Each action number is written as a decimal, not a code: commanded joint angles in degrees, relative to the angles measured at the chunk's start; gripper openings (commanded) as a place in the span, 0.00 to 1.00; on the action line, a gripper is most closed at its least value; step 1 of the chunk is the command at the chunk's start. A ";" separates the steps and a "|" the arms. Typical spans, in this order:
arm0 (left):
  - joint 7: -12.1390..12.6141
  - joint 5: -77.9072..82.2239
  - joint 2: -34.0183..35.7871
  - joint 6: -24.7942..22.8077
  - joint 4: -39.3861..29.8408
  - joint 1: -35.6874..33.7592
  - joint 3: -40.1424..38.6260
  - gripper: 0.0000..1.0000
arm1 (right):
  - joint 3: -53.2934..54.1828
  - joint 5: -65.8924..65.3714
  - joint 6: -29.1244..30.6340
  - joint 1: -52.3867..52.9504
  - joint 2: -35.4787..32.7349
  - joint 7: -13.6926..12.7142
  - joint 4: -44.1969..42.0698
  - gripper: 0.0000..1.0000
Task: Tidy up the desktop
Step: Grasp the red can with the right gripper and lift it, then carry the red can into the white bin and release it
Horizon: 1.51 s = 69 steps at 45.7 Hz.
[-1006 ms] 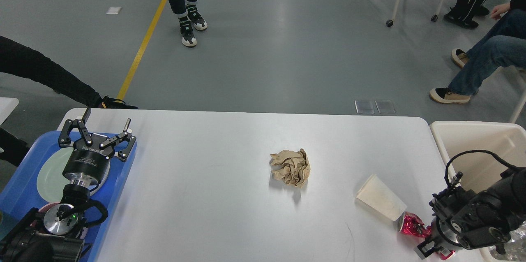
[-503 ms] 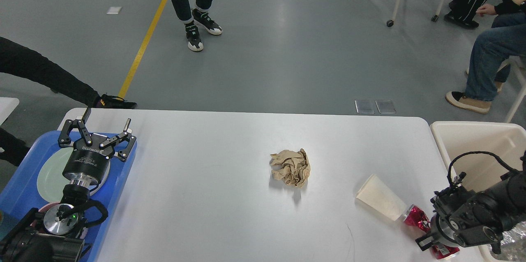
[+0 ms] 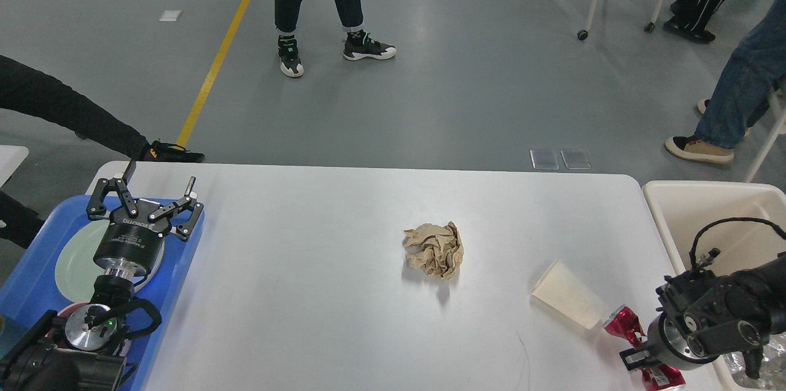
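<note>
While the desktop (image 3: pixel 319 293) fills the lower centre of the head view, three loose items lie on it, so the tidying is judged incomplete. A crumpled brown paper ball (image 3: pixel 434 250) sits near the middle of the surface. A white paper cup (image 3: pixel 568 302) lies on its side at roughly 4 o'clock from the paper ball, its base facing the near right corner. A crushed red can (image 3: pixel 632 342) lies just beside the cup's base, at about 4 o'clock from the cup, close to the near right edge. The right gripper (image 3: pixel 645 361) is at the can; its fingers appear to straddle the crumpled metal, but the view is end-on and dark, so whether the jaws pinch the can cannot be told. A beige bin (image 3: pixel 681 194) stands just off the right edge, at 3 o'clock from the paper ball, and is the likely destination for the refuse. The left gripper (image 3: pixel 147 197) hovers with jaws spread and holds nothing, above a blue tray (image 3: pixel 37 280) at the left edge that carries a pale green plate (image 3: pixel 77 259). Remaining work, as judged: can, cup and paper ball all need clearing.
</note>
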 commanded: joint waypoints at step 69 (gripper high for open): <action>0.06 0.00 0.00 0.00 0.00 0.00 0.00 0.96 | -28.32 47.09 25.13 56.80 -8.41 -3.23 18.46 0.00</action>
